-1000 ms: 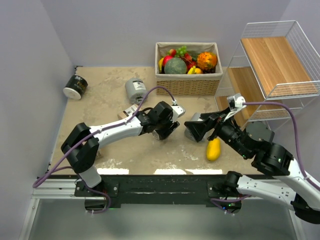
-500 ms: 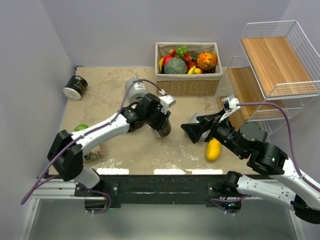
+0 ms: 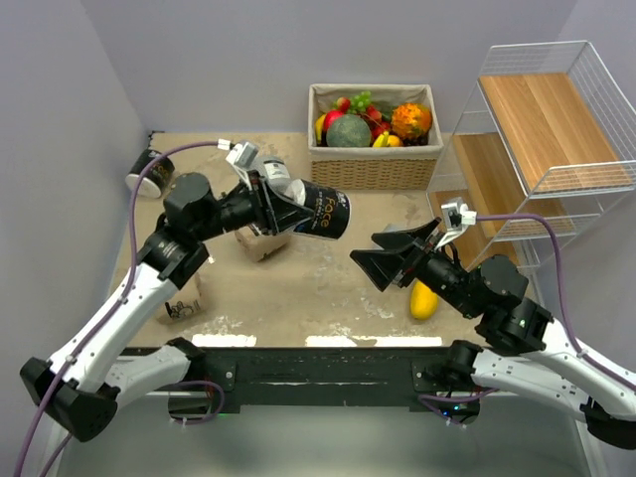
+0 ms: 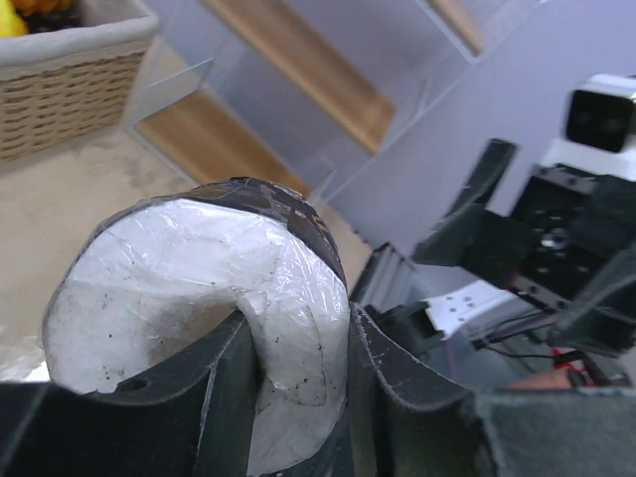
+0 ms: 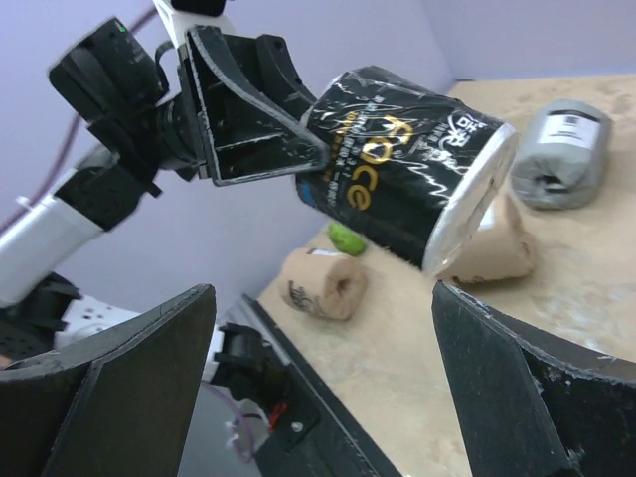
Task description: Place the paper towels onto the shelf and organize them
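Black paper towel (image 3: 323, 212) aloft, right hand (image 3: 365, 248) between it and shelf (image 3: 549, 121).

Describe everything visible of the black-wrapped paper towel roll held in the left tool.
The black film-wrapped cylindrical paper towel roll carries white and gold lettering on crinkled wrap. Both ends are white; the one facing the left wrist camera is dented inward. It hangs roughly horizontal, clear of the beige table. The left tool clamps the dented end, one finger apparently in the dent, the other on the black wall. Nothing else touches it.
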You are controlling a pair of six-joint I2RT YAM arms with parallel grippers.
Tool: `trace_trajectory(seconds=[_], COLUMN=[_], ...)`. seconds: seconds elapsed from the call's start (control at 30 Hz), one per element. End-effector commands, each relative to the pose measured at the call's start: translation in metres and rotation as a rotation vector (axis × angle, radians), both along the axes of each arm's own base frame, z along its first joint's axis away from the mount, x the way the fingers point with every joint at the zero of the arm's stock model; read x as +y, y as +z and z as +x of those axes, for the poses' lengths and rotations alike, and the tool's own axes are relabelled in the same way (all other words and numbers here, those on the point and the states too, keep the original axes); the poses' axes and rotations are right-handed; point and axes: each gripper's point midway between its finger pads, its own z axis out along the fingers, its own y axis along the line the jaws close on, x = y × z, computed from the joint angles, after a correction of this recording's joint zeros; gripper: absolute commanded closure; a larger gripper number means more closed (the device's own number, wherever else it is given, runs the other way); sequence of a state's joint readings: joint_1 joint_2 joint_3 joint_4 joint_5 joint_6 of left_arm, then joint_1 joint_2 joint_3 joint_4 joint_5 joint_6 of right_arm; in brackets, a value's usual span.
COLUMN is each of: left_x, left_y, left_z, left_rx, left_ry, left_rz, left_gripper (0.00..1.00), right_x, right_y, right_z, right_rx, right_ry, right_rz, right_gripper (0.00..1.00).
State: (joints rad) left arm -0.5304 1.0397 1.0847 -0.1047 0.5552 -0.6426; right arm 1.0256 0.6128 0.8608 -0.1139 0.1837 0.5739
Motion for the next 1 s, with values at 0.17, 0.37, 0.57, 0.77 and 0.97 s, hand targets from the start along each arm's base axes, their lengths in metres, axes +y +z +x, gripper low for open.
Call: trace_trajectory(seconds=[0.17,0.37,0.57,0.77,0.97], left_x=[0.007,0.009,0.007,0.008,0.005], left_y=[0.071,0.076,0.083,0.088,0.084], left_z=[-0.061,-0.074,-0.081,-0.084,-0.076], left_rx=[-0.059,-0.058,-0.063,-0.080,-0.074], left_ry=[-0.174,-0.231,-0.285,-0.302,-0.286], left_rz=[-0.307,-0.382,-0.437,-0.461,-0.430], left_gripper=[0.69,0.68,0.67,0.67,0.67], right_x=[0.022,0.023,0.026,0.023,0.001], right_y=[0.061,0.066,0.071,0.071,0.060], right_z=[-0.025,-0.018,-0.017,-0.010,0.003], right_rx=[-0.107,-0.086,-0.086,-0.064,-0.026], right_ry=[0.184,0.153,0.159,0.118,-0.008], right_rz=[0.223,0.277,0.302,0.292,0.255], right_gripper=[0.06,0.06,0.07,0.09,0.08])
